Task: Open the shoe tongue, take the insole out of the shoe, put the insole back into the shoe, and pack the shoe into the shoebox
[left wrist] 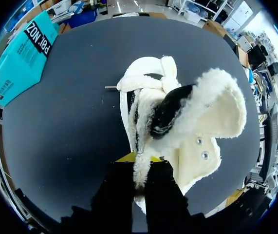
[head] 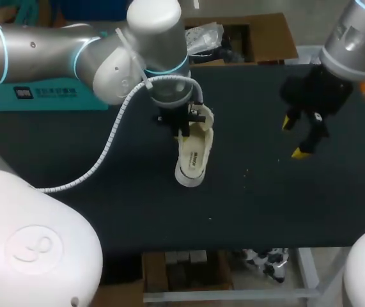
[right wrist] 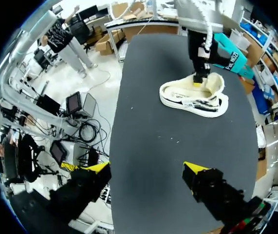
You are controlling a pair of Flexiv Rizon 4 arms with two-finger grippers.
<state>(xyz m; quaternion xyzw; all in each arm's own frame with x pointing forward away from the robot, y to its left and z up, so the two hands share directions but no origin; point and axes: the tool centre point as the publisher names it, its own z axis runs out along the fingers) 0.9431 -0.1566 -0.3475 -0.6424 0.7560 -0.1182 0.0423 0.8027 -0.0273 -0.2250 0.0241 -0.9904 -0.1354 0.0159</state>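
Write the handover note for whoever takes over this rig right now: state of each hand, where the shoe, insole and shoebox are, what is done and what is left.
Left hand: shut on the fleecy edge of the shoe at its opening, mid-table.
Right hand: open, empty, above the table's right side, apart from the shoe.
Insole: lies inside the shoe.
Shoebox: teal, at the table's far left edge, apart from the shoe.
Done: shoe gripped at its opening.
Left: insole out and back, as far as the views show, then shoe into the shoebox.
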